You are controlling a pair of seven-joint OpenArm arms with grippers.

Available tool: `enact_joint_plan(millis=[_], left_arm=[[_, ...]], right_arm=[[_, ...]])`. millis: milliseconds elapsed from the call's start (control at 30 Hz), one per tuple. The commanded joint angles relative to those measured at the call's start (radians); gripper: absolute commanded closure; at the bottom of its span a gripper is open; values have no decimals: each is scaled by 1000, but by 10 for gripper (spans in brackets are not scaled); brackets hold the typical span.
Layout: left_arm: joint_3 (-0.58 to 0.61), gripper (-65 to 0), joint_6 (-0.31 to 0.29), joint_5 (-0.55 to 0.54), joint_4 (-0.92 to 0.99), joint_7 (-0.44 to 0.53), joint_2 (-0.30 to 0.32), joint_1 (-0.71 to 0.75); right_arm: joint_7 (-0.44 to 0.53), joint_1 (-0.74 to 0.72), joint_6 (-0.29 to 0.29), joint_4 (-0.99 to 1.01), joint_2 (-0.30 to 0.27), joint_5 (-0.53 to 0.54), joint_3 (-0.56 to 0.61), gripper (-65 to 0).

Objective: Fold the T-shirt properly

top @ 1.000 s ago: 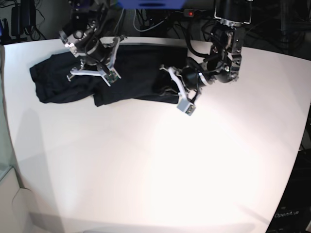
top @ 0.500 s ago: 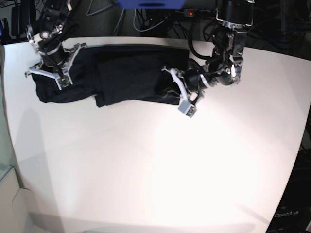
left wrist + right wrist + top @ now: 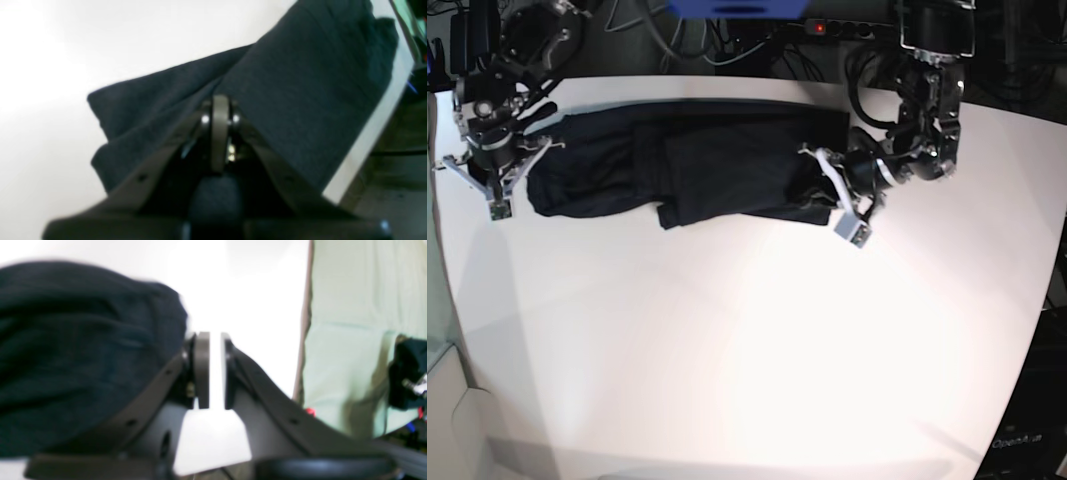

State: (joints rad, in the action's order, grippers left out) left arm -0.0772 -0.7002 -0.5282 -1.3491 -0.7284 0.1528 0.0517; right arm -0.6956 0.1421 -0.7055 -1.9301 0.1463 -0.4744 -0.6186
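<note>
White tabletop (image 3: 757, 350) fills most of the base view, and its whole near half is bare. Cables and dark equipment sit behind the far edge; a pale green panel (image 3: 353, 340) stands beyond the table's edge in the right wrist view.

The T-shirt (image 3: 697, 165) lies as a long dark band along the far edge of the table. Its far hem runs close to and parallel with that edge. Its near edge is uneven, with a folded layer overlapping toward the middle.

The left gripper (image 3: 839, 192) sits at the end of the band on the base view's right. Its jaws are pressed together with a fold of the T-shirt (image 3: 300, 100) pinched between them, cloth draping to both sides of the tips. White surface shows on either side of the cloth.

The right gripper (image 3: 489, 180) hangs at the opposite end, just beside the bunched cloth (image 3: 83, 350). Its jaws stand slightly parted; white table shows through the narrow gap and nothing lies between the pads. The cloth lies on the table below, clear of the fingers.
</note>
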Motion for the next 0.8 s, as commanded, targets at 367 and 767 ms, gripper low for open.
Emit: enact_joint_plan(millis=[367,767], left_arm=[[0,0,2,-5,-22,-3,-5,-37],[-2,0,2,-5,-22,-3,-5,-37]], right_arm=[[-131,-14,7,-7,11,9,64,-218],[-195,-29,7,-9,11,9,111,-266]])
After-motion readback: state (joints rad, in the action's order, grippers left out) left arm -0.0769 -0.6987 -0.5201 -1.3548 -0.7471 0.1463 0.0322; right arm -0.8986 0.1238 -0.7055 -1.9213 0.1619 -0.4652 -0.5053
